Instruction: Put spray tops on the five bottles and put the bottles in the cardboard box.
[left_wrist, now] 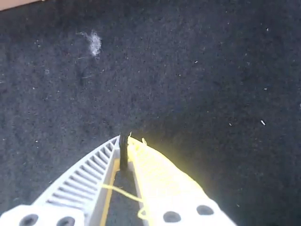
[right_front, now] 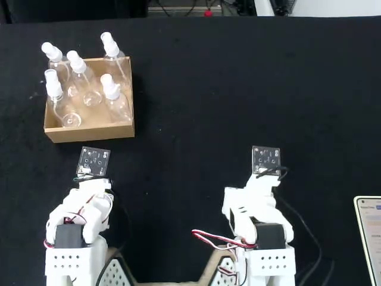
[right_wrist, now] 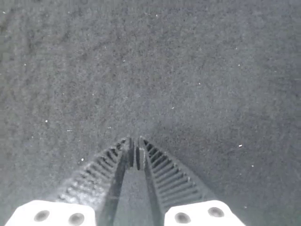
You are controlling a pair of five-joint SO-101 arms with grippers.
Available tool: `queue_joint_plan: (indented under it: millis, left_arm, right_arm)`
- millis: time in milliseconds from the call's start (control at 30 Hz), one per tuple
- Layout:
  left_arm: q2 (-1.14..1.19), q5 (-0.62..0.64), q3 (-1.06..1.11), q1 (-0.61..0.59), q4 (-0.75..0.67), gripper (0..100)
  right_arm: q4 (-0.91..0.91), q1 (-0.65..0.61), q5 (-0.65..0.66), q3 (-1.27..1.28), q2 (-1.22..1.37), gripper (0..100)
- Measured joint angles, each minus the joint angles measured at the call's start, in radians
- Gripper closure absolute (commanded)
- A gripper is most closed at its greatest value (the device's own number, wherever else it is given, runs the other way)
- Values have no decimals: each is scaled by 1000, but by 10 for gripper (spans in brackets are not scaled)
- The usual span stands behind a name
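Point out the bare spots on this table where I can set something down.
The table is bare right of the cardboard box, ahead of the right gripper, and in a narrower strip between that and the left gripper. Crowded: the box, full of bottles, close by the left gripper, and a screen at the right edge.

Clear bottles (right_front: 116,105), white spray tops (right_front: 109,86); tan cardboard box (right_front: 89,131); black, lint-flecked table (right_front: 238,89); white arms (right_front: 80,213).

Robotics lab bench: black-clothed table (right_front: 238,89), cables (right_front: 178,9) behind, screen (right_front: 369,238) alongside.
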Motion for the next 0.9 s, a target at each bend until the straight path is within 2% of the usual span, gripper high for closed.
queue_joint_plan:
  millis: [600,767,900]
  left_arm:
    - [0,0,0,0,0,970]
    - [0,0,0,0,3,970]
    - [0,0,0,0,3,970]
  right_arm:
    - [-3,0,0,0,0,987]
    - [-3,63,0,0,-2,987]
    - [26,64,0,0,-2,987]
